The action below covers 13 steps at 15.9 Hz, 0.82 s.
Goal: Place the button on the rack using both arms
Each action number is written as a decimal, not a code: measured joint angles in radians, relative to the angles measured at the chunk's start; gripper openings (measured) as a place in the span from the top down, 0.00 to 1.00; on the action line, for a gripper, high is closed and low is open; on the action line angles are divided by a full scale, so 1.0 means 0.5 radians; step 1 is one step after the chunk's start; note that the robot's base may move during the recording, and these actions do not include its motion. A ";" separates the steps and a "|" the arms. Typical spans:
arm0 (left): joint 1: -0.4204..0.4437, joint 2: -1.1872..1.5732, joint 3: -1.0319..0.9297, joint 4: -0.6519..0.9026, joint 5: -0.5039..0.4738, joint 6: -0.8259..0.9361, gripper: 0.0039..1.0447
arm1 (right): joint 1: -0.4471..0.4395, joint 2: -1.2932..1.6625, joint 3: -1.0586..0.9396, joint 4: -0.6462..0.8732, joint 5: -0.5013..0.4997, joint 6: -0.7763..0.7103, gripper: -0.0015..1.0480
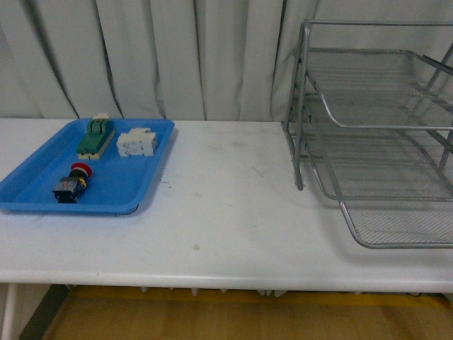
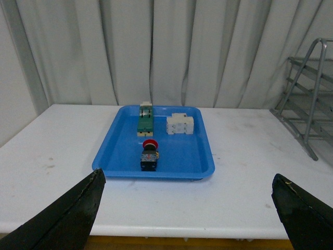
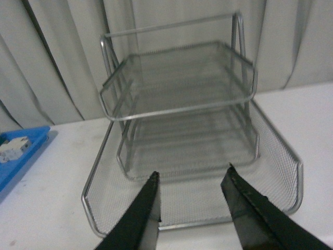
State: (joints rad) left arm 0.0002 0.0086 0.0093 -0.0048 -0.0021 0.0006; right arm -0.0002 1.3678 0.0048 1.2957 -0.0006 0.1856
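1. While lying on its side near blue tray's [image 1: 21, 206] front-left corner, button [image 1: 73, 183] shows red cap, yellow ring, black-blue body.
2. L pincer [image 2: 187, 177] wide apart; R pincer [image 3: 191, 173] apart, before rack [image 3: 177, 112].

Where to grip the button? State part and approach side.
Probably grip the black-and-blue body of the button, not its red cap. It lies on its side in the blue tray, so come down from above with the left gripper, jaws across its flat flanks.
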 joint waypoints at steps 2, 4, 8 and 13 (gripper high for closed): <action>-0.001 0.000 0.000 0.002 0.003 0.000 0.06 | 0.000 -0.401 -0.001 -0.256 0.001 -0.266 0.79; -0.001 0.000 0.000 0.002 0.003 0.000 0.06 | 0.000 -0.802 -0.002 -0.607 0.000 -0.337 0.98; -0.001 0.000 0.000 0.002 0.003 0.000 0.06 | 0.000 -1.466 -0.001 -1.261 0.001 -0.358 0.98; -0.001 0.000 0.000 0.002 0.003 0.000 0.06 | 0.000 -1.987 0.011 -1.850 0.001 -0.359 0.98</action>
State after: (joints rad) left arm -0.0002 0.0086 0.0093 -0.0040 -0.0006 0.0006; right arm -0.0002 0.3740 0.0101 0.3706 -0.0002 0.0063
